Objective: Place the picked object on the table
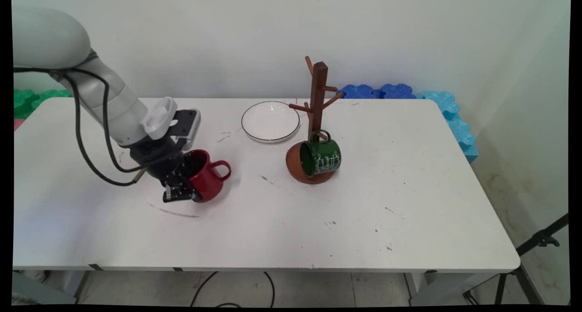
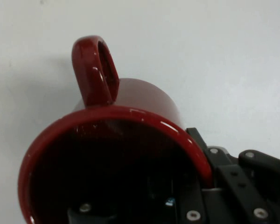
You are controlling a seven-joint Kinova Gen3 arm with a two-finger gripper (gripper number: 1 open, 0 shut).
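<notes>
My gripper (image 1: 181, 190) is shut on the rim of a red mug (image 1: 207, 178) at the table's left-middle. The mug is tilted, its mouth toward the arm and its handle (image 1: 223, 168) pointing right. In the hand view the red mug (image 2: 130, 140) fills the lower left and middle of the frame. One finger reaches inside its dark mouth, the other finger (image 2: 233, 182) presses on the outside wall, and the handle (image 2: 95, 70) sticks up. I cannot tell whether the mug's base touches the table.
A wooden mug tree (image 1: 318, 103) stands right of centre. A green mug (image 1: 322, 157) hangs by its handle from a low peg of the tree. A white plate (image 1: 270, 121) with a dark rim sits behind, left of the tree. Blue foam blocks (image 1: 409, 93) line the far right edge.
</notes>
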